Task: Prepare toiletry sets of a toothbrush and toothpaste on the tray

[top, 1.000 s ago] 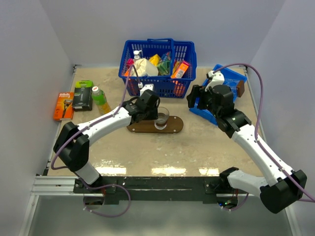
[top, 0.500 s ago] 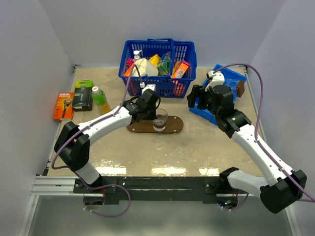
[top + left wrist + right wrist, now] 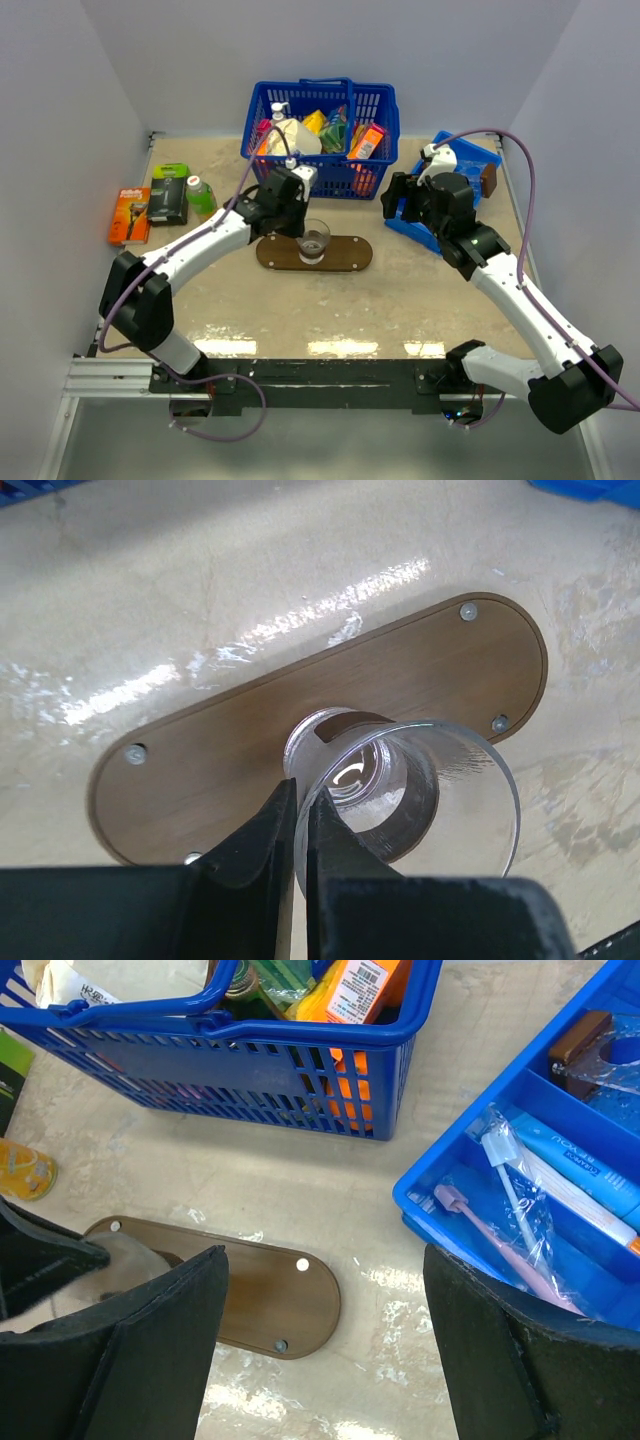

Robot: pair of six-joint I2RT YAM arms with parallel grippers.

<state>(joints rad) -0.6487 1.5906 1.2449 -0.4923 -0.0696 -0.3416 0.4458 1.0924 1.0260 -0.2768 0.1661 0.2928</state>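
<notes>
Now, left gripper (image 3: pixel 302 802) clamped on the rim of the glass cup (image 3: pixel 450 770) at the tray (image 3: pixel 200 770); right gripper (image 3: pixel 325 1305) wide, empty.

Bright, even overhead light fills the pale-walled cell, leaving only soft, short shadows under the arms on the tabletop (image 3: pixel 400 290). In the top view a band of white glare lies along the tabletop's glossy near edge. In the left wrist view, reflected streaks cross the tabletop behind the tray (image 3: pixel 230 750). The glass cup (image 3: pixel 470 780) carries a sharp highlight in its base, and the fingers of the left gripper (image 3: pixel 302 798) loom dark and soft. In the right wrist view, the fingers of the right gripper (image 3: pixel 325 1260) are black, unfocused masses. Clear wrapping glints in the blue bin (image 3: pixel 415 1200).
</notes>
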